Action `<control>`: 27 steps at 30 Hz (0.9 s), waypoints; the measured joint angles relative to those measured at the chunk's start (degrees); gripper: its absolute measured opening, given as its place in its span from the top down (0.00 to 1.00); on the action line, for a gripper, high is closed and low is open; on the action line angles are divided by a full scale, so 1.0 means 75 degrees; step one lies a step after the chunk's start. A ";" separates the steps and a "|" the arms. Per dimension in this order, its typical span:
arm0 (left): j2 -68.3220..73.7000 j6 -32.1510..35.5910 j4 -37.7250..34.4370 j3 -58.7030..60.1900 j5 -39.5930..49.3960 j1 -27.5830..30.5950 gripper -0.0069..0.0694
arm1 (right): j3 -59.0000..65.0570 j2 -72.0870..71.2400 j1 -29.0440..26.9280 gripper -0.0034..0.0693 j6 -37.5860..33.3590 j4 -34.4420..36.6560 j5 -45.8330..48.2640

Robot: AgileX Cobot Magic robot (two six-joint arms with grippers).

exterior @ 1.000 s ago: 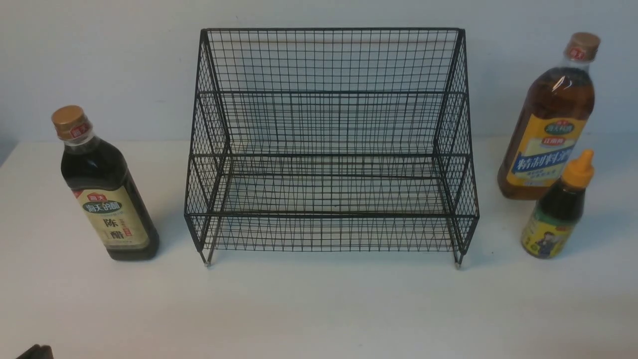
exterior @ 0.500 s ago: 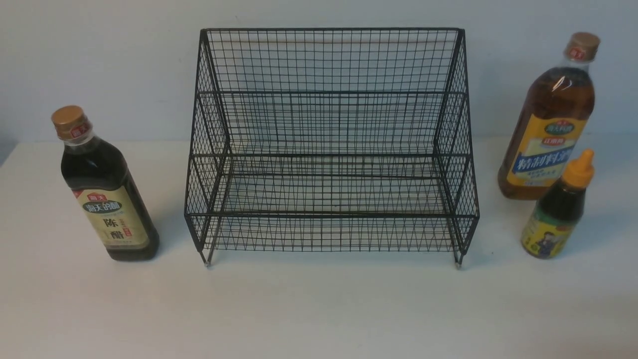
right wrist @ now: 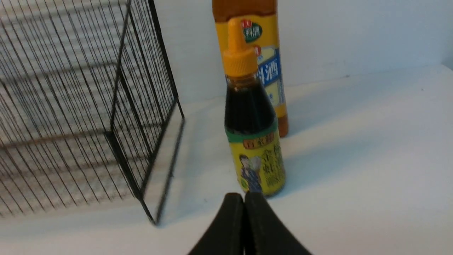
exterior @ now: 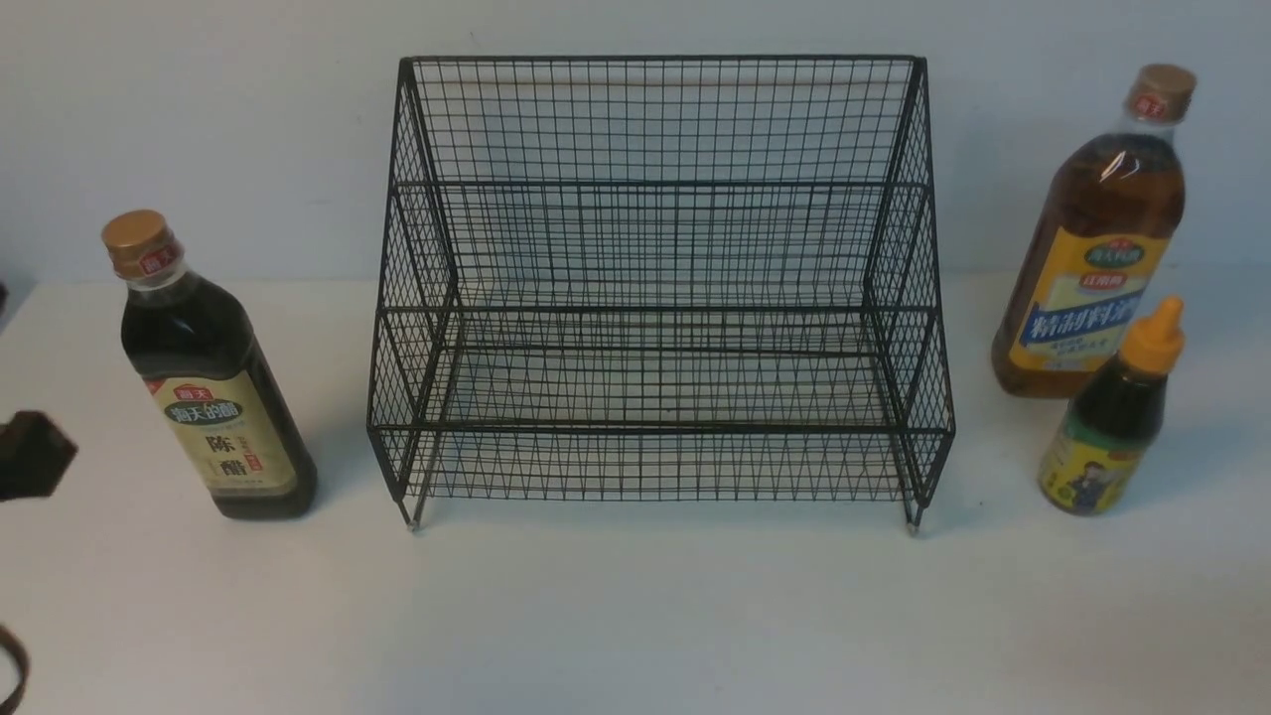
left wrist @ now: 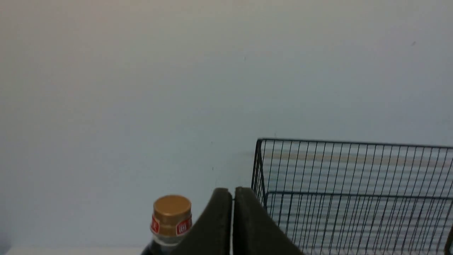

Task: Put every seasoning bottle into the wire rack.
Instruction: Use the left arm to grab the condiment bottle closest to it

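Note:
The black wire rack stands empty in the middle of the white table. The dark vinegar bottle with a tan cap stands upright to its left; its cap shows in the left wrist view. The tall amber bottle stands at the right, and the small orange-nozzle squeeze bottle stands in front of it. My left gripper is shut and empty, left of the vinegar bottle; its tip shows at the front view's left edge. My right gripper is shut and empty, well short of the squeeze bottle.
A pale wall rises right behind the rack and the bottles. The table's left edge lies near the vinegar bottle. The rack's side wall stands beside the squeeze bottle in the right wrist view.
My left gripper has come up into the front view at the left edge, beside the vinegar bottle. The bottles and the rack have not moved.

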 joint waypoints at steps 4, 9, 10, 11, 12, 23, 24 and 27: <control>0.1077 0.0058 0.0000 -0.0017 -0.0504 0.0000 0.90 | 0.0000 0.0000 0.0000 0.97 0.0466 0.1943 -0.1126; 0.2058 0.0061 0.0000 -0.0022 -0.1434 0.0000 0.74 | 0.0000 0.0000 -0.0003 0.97 0.0399 0.2862 -0.1446; 0.2223 0.0061 0.0000 -0.0022 -0.1584 0.0000 0.69 | 0.0000 0.0000 -0.0003 0.97 0.0378 0.2911 -0.1470; 0.2417 0.0061 0.0000 -0.0025 -0.1817 0.0000 0.62 | 0.0000 0.0000 -0.0003 0.97 0.0361 0.2978 -0.1506; 0.2577 0.0061 -0.0006 -0.0031 -0.2022 0.0000 0.56 | 0.0000 0.0000 -0.0003 0.97 0.0355 0.3024 -0.1520; 0.4135 0.0505 -0.0858 -0.0711 -0.2902 0.0000 0.14 | -0.1280 0.0249 -0.0003 0.97 -0.0619 0.2214 0.0070; 0.4295 0.0689 -0.0884 -0.0820 -0.2953 0.0000 0.14 | -0.1705 0.0564 -0.0003 0.97 -0.0940 0.2040 0.0399; 0.4564 0.0938 -0.1014 -0.0988 -0.3006 0.0000 0.13 | -0.2227 0.1080 -0.0003 0.97 -0.1445 0.1845 0.0873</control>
